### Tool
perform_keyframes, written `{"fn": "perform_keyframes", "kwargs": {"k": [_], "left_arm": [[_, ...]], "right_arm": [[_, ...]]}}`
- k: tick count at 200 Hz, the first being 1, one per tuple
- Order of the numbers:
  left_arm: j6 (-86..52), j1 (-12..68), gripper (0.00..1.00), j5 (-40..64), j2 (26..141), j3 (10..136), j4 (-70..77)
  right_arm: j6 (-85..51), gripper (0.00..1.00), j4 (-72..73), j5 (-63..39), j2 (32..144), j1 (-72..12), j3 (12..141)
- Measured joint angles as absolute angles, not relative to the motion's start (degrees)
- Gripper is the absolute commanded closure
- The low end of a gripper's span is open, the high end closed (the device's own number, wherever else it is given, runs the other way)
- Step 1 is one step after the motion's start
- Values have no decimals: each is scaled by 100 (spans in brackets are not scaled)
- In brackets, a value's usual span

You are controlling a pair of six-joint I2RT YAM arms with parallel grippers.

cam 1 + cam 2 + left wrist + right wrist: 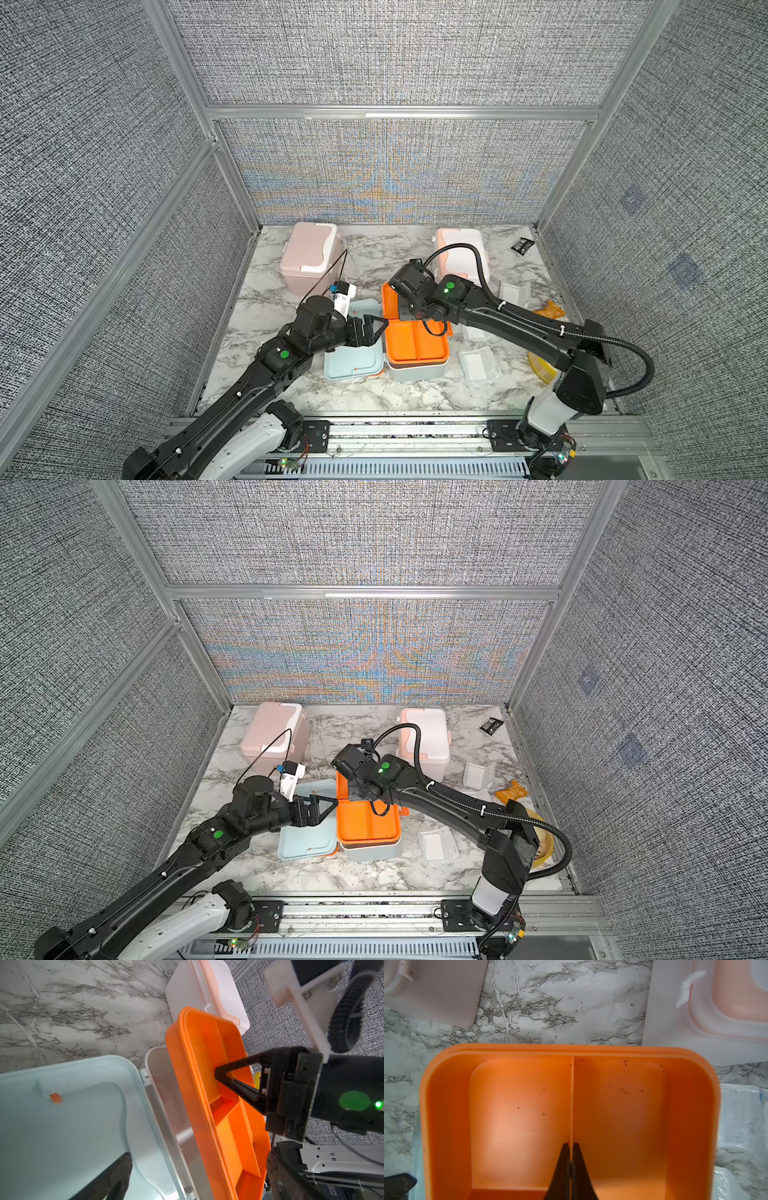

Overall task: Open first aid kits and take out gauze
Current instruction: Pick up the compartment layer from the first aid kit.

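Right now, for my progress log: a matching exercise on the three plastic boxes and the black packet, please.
1 pink plastic box, white handle
2 light blue plastic box, orange tray
3 white plastic box, peach lid
4 small black packet

a lid open, centre
b lid shut, back left
c lying by right wall
d lid shut, back right

Pairs: 1-b, 2-a, 3-d, 4-c

No text legible anywhere. Gauze wrapper [745,1126]: dark sideways print and blue mark, too blurred to read. Black packet [522,245], far right corner of desk [374,399]: pale print, too small. White label [330,1190] on arm hardware: faint characters, unreadable.
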State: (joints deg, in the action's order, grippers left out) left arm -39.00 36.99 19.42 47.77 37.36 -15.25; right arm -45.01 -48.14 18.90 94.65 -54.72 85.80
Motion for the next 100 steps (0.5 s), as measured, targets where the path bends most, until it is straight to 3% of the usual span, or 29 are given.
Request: {"fn": "perform_keyframes", "kwargs": {"k": [39, 100], "left_arm": [[-3900, 3699, 0, 1887, 4536, 3741, -1643], [-3793, 3699, 0, 1599, 4136, 4005, -1844]], "right_arm": [[-4464, 100, -4495, 1841, 8921, -5474, 8329], [-4176, 100, -3208, 1728, 6982, -5347, 6875]]}}
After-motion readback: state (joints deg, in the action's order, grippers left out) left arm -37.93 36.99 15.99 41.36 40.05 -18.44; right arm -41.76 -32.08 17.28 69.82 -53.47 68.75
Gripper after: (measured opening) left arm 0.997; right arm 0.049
